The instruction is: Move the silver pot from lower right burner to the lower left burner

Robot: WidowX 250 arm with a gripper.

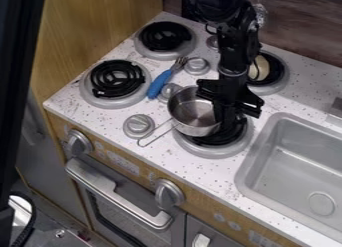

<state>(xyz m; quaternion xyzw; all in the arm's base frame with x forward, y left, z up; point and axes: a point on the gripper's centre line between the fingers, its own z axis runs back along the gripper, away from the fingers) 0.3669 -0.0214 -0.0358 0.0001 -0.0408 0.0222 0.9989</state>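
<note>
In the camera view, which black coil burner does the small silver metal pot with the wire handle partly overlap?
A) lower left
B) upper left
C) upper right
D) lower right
D: the pot covers part of the lower right burner, while the lower left burner has its coil uncovered.

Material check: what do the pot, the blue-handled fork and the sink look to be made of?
The pot looks like polished metal, likely steel, given its sheen and wire-like handle. The fork has an evenly blue handle, probably plastic, and grayish, metal-looking tines. The sink is smooth gray with a soft sheen: metal or painted plastic, unclear which.
</note>
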